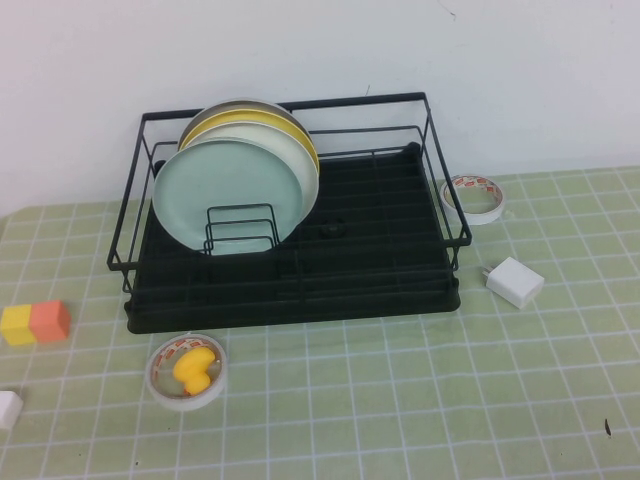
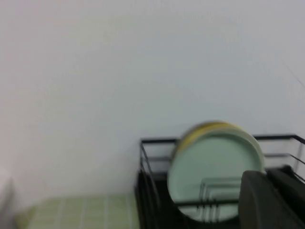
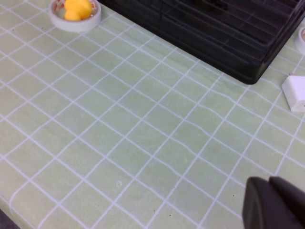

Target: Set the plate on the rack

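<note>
The pale mint-green plate [image 1: 235,195] stands upright in the black wire rack [image 1: 443,208], at the front of a stack, leaning on the small wire dividers. A cream-white plate [image 1: 306,165] and a yellow plate [image 1: 262,118] stand behind it. The left wrist view shows the plate [image 2: 209,164] and the rack's rail [image 2: 153,141] from a distance. My left gripper [image 2: 269,193] is shut and empty, raised well clear of the rack. My right gripper [image 3: 272,202] is shut and empty above the checked mat, away from the rack [image 3: 228,43]. Neither arm shows in the high view.
A tape roll holding a yellow object [image 1: 187,371] lies in front of the rack. Another tape roll [image 1: 474,197] and a white adapter [image 1: 515,281] lie to the rack's right. Yellow and orange blocks [image 1: 35,323] and a white item [image 1: 8,408] sit at the left edge.
</note>
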### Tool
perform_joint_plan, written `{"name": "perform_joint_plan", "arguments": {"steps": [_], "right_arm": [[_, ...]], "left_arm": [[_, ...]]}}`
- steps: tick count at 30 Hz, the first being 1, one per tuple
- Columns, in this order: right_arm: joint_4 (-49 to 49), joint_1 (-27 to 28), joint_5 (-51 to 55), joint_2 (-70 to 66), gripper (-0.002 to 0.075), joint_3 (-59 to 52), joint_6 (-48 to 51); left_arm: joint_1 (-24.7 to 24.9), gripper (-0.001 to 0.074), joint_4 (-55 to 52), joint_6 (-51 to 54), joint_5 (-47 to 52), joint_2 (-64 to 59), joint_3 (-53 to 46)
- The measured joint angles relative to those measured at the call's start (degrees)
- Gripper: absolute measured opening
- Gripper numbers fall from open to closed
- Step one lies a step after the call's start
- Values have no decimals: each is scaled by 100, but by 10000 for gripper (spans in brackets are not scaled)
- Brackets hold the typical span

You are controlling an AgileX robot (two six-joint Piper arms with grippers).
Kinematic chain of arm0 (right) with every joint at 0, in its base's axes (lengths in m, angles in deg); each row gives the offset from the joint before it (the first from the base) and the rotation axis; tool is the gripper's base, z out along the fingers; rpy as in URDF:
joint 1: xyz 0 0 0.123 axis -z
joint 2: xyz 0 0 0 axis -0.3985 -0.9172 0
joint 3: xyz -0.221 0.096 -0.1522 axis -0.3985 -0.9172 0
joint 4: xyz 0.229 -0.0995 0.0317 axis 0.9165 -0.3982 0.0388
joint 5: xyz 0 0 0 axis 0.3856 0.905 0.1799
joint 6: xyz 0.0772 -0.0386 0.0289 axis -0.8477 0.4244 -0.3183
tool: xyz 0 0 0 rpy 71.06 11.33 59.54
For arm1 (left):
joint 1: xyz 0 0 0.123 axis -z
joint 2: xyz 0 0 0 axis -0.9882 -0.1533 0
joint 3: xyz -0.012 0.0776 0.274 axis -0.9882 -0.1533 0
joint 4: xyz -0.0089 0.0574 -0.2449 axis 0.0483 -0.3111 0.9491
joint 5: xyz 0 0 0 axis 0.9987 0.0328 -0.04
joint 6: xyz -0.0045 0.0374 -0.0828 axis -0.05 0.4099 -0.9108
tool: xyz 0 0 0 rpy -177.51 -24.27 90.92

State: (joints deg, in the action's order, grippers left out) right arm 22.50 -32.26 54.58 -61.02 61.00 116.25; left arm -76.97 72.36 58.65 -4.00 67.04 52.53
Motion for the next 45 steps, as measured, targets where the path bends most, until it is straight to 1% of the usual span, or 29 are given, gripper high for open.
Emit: {"name": "perform_joint_plan", "arguments": {"steps": [3,4,5,6,8,11,15,20,45], "right_arm": [[10,0,0,0,-2,0,0],[19,0,0,0,-2,0,0],[33,0,0,0,-2,0,0],[33,0,0,0,-2,0,0],[45,0,0,0,-2,0,0],[68,0,0,0,-2,0,0],[152,0,0,0,-2,0,0],[183,0,10,0,-2,0,0],[196,0,71,0,-2,0,0]], "left_arm": [[0,-1,-3035,-3265,387,0,-122],[0,-1,-3953,-4312,570,0,-153],[0,-1,-4588,-5189,725,0,-189],[0,-1,-5213,-5859,916,0,-248],[0,-1,-5972,-6596,1193,0,-380],[0,-1,-6360,-6840,1318,0,-628],[0,-1,-6431,-6760,1581,0,-640],[0,-1,-6466,-6421,1581,0,-640],[0,-1,-6466,-6308,1592,0,-640]]}}
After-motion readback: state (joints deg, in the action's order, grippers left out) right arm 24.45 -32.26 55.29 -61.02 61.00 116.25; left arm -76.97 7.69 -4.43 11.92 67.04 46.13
